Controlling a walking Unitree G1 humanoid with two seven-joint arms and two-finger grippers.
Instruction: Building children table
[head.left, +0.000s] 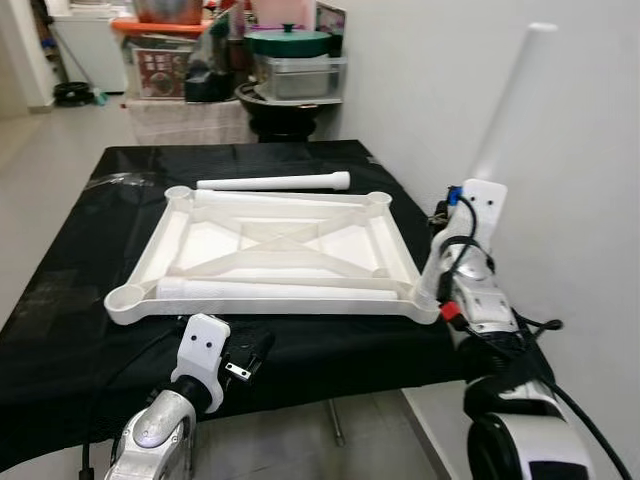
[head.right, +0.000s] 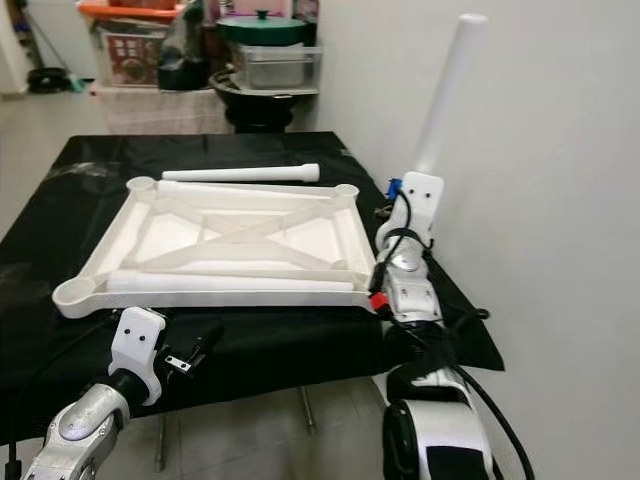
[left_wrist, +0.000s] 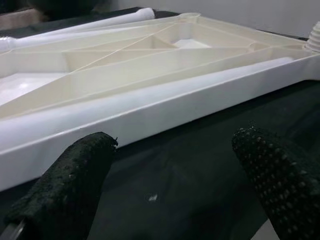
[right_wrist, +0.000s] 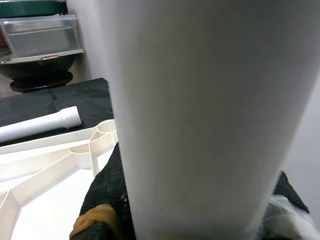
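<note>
A white plastic table top (head.left: 270, 250) lies upside down on a black-covered table (head.left: 80, 300), ribs and corner sockets facing up. One white leg (head.left: 272, 182) lies on the cloth behind it; another leg (head.left: 270, 289) rests inside along its near edge. A third leg (head.left: 510, 100) stands nearly upright over the near right corner socket (head.left: 425, 300), held by my right gripper (head.left: 445, 262), shut on it. My left gripper (head.left: 250, 352) is open, low at the table's front edge, just before the top's near rim (left_wrist: 150, 112).
A white wall (head.left: 560, 150) runs close along the right side. Behind the table stands a shelf with a clear bin (head.left: 298, 75), a green lid (head.left: 290, 40) and boxes. Grey floor (head.left: 50, 170) lies to the left. Cables hang by my right arm.
</note>
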